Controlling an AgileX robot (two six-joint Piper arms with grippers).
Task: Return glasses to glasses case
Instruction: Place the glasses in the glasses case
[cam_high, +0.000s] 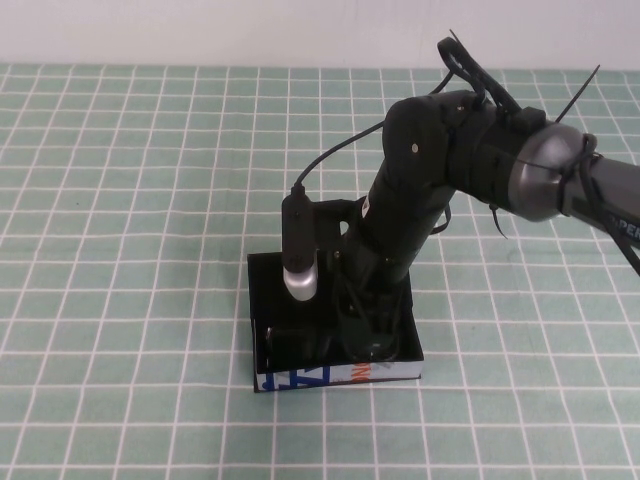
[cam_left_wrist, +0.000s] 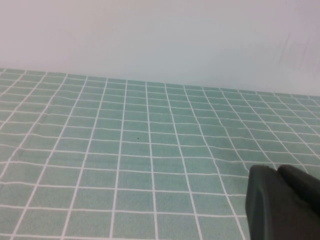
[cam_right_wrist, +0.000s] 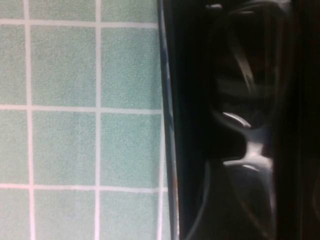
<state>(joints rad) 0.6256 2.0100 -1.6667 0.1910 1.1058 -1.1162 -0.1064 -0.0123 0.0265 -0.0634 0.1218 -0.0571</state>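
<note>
Case (cam_high: 290, 377), lid open, sat low in centre frame on the green checked cloth (cam_high: 120, 200). Right arm reached in from upper right, elbow bent, right gripper (cam_high: 365, 335) plunged down into the case; finger spread could not be told. Glasses (cam_right_wrist: 245, 145) lay inside. Left gripper (cam_left_wrist: 282, 205) hung over bare cloth, fingers unreadable.

The surface (cam_high: 120, 200) is covered in pale green cloth ruled with thin white lines into a grid of squares, running to a plain white wall at its far edge. The glasses case (cam_high: 262, 330) is black inside and out, save a white side facing the near edge, printed with blue and orange marks. The glasses (cam_right_wrist: 250, 150) show dark frames with pale glints on the bridge. The right arm is black with a grey metallic joint; the left pincer (cam_left_wrist: 280, 205) is matte black.
</note>
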